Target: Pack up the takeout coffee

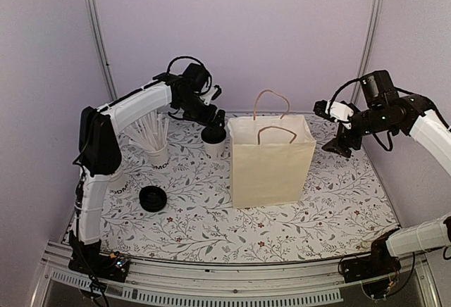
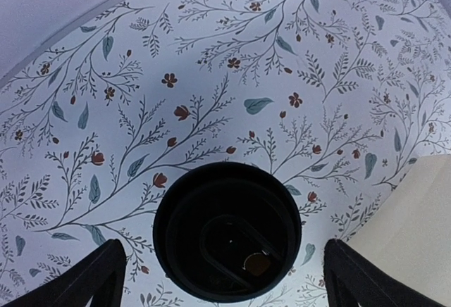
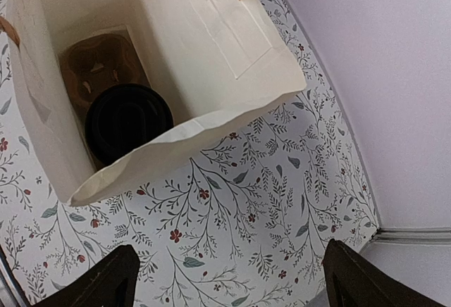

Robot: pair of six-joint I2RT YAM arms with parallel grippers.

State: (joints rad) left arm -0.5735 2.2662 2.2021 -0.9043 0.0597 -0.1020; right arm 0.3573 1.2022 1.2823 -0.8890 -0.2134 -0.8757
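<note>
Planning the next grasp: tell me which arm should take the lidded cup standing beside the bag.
Left. The left gripper hangs open directly above the takeout coffee, straddling its black lid. The right gripper sits across the paper bag from it.

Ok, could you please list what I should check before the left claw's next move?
1. Left claw open: ok.
2. Takeout coffee centred between its fingers: ok.
3. Black lid on it: ok; fully seated: cannot tell.
4. Paper bag upright, mouth open: ok.
5. Empty carrier slot beside the lidded cup in the bag: ok.
6. Right claw open, off the bag: ok.
</note>
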